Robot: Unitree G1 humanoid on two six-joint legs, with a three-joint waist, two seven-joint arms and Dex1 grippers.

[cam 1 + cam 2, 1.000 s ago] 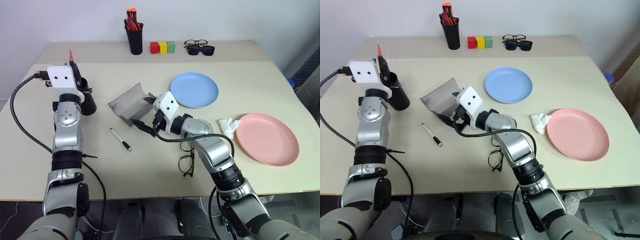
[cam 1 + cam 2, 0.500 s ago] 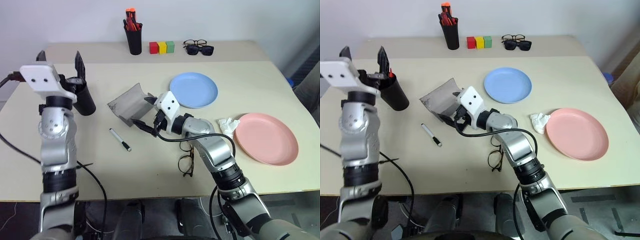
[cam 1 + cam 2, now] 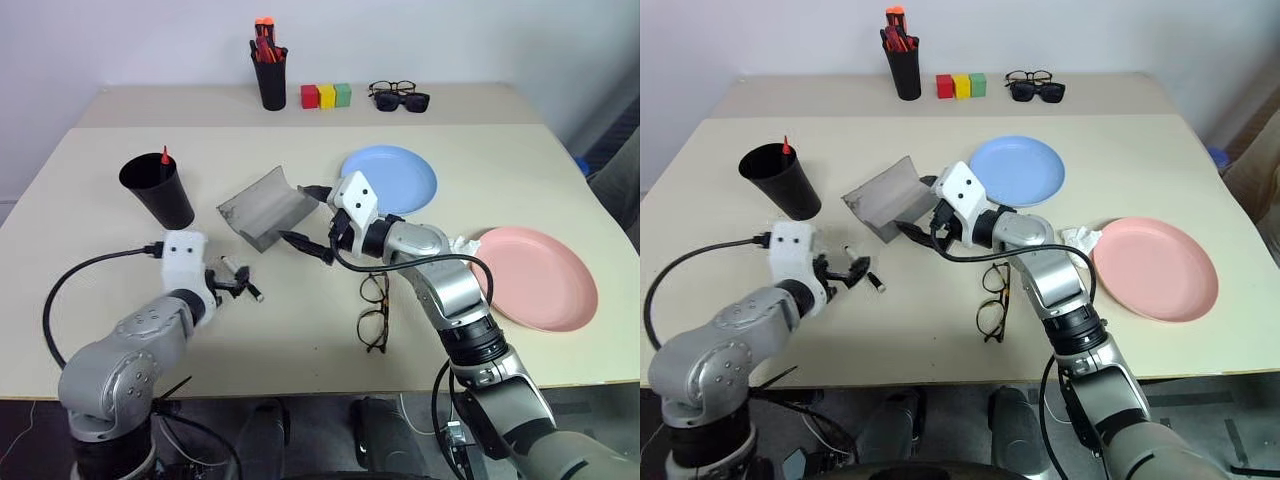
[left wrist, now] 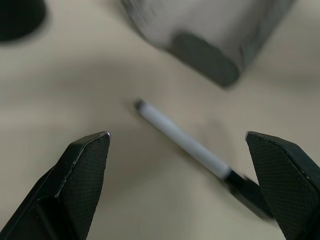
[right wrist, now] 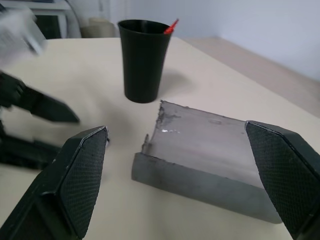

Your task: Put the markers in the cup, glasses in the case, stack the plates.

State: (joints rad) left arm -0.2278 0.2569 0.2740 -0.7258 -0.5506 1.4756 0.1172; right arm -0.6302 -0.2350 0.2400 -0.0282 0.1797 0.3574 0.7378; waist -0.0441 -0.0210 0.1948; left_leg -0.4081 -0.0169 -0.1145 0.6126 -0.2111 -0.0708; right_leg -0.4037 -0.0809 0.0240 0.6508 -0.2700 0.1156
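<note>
The marker step is half done: the red-capped marker stands in the black cup, at about ten o'clock on the desk. The white marker lies flat near the middle, just beyond the left gripper, whose jaws are released and straddle it without touching. The next move likely calls for lowering onto the white barrel, clenching, then carrying it toward the cup. The right gripper, jaws also released and empty, hovers beside the open grey case. The glasses lie at five o'clock; the blue plate and pink plate sit well apart, unstacked.
</note>
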